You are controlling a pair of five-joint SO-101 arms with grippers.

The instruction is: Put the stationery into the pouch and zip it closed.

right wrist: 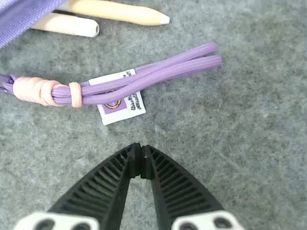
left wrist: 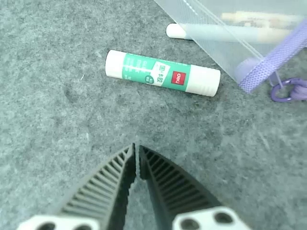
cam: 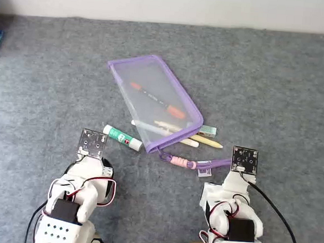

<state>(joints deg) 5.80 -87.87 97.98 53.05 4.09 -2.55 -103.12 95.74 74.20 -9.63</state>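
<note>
Centrally, translucent pouch (cam: 152, 98) with purple woven trim lies flat on fuzzy grey felt surface (cam: 276, 79), long axis diagonal, far-left to near-right. Smooth cylindrical glue stick (left wrist: 162, 73), white-green, lies just beside its near edge. Purple cord strap (right wrist: 144, 76) lies near right end effector (right wrist: 141, 160). Left end effector (left wrist: 136, 155) likewise: ribbed fingers pressed together.

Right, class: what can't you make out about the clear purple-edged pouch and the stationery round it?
1. High view: whether the clear purple-edged pouch is zipped; the zip is too small.
2. High view: whether the white pen and yellow pencil lie inside or under it; hazy plastic overlaps them.
3. High view: what the small pale green block is; too small.
4. Left wrist view: most of the pouch, cut off by the edge.
</note>
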